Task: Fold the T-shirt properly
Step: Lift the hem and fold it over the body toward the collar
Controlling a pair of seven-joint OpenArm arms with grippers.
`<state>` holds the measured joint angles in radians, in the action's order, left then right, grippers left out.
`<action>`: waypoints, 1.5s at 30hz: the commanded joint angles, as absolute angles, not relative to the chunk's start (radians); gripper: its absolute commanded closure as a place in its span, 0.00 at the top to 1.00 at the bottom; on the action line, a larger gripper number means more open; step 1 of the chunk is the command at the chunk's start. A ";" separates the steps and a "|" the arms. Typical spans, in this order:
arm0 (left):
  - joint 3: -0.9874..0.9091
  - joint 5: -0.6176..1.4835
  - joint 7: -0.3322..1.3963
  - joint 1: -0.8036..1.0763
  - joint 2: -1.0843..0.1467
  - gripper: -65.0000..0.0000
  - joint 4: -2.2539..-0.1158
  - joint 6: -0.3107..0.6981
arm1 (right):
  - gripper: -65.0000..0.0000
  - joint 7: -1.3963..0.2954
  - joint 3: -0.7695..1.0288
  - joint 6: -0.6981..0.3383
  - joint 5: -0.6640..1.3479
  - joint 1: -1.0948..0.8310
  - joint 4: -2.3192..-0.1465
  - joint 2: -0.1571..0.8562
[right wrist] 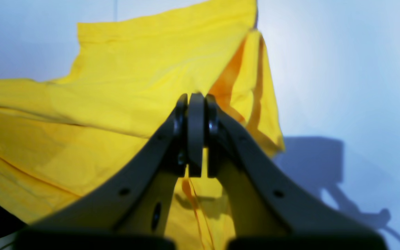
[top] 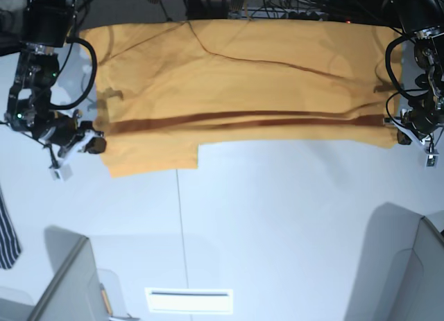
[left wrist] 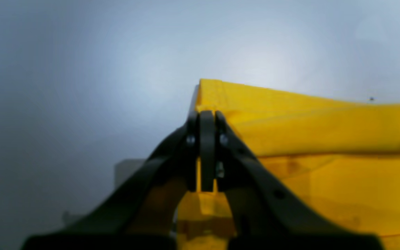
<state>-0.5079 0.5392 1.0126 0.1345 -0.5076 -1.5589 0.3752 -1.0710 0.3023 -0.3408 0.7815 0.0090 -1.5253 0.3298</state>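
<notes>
T-shirt (top: 243, 78) lies spread across the far half of the table (top: 277, 217), one band doubled over. Both edges are pinched: left gripper (left wrist: 207, 118) and right gripper (right wrist: 196, 100), fingers pressed together on cloth. Judged light, limp, crease-prone; best held at hem corners.

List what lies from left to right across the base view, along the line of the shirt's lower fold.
Dark striped garment at the left edge → right tool, shut on the T-shirt's corner → T-shirt spread across the table → left tool, shut on the T-shirt's opposite edge.
</notes>
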 commanded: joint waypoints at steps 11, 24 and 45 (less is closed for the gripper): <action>-0.518 0.539 0.998 0.185 -0.515 0.00 -1.644 0.378 | 0.00 -1.148 0.421 -0.352 0.794 -0.071 -1.709 0.297; -0.575 0.533 0.998 0.234 -0.506 0.00 -1.759 0.378 | 0.00 -1.218 0.490 -0.352 0.794 -0.170 -1.831 0.277; -0.674 0.532 1.021 0.199 -0.496 0.00 -1.865 0.378 | 0.00 -1.221 0.490 -0.352 0.794 -0.104 -1.886 0.222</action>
<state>-0.6670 0.5262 1.0451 0.2100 -0.4736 -1.8492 0.3824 -1.2419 0.4847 -0.3489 0.7822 -0.1169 -1.8702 0.2066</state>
